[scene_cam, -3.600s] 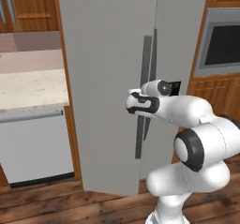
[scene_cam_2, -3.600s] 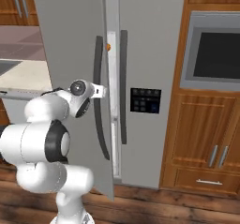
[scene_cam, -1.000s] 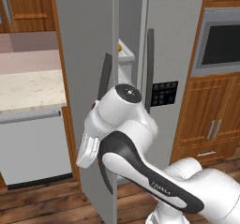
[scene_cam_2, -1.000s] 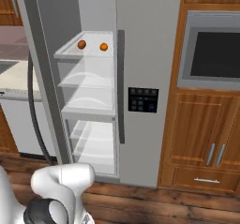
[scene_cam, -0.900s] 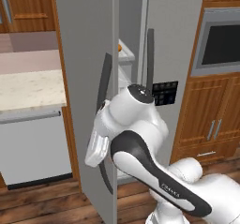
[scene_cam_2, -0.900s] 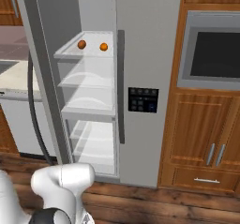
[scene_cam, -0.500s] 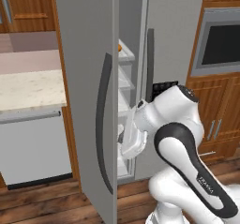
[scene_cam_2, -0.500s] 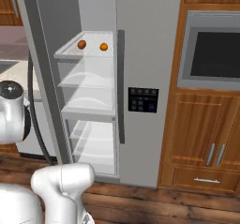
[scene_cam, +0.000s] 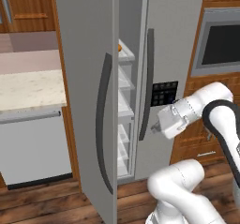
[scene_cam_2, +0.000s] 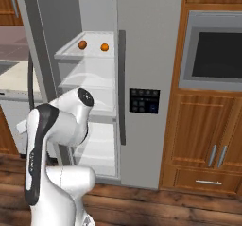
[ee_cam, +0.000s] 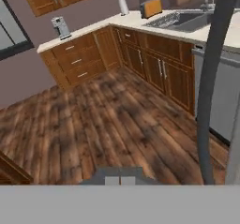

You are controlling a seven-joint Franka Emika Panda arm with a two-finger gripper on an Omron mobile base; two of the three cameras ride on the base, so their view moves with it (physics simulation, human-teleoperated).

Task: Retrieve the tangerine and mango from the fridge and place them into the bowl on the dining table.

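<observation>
Wooden cabinets and a dark plank floor (ee_cam: 93,124) surround the fridge (scene_cam_2: 146,55), whose left door (scene_cam: 89,101) stands open. Two small orange fruits (scene_cam_2: 82,45) sit apart on the top shelf (scene_cam_2: 87,50); too small to tell tangerine from mango. In the left base view the door hides all but a sliver of one. The end effector (ee_cam: 120,180) is barely visible at the hand view's bottom edge, fingers closed together, holding nothing.

Two small orange fruits (scene_cam_2: 93,46) on the fridge's (scene_cam_2: 146,55) top shelf: too small to tell apart. Fridge top cut off by the upper edge; lower shelves partly hidden behind the arm.
</observation>
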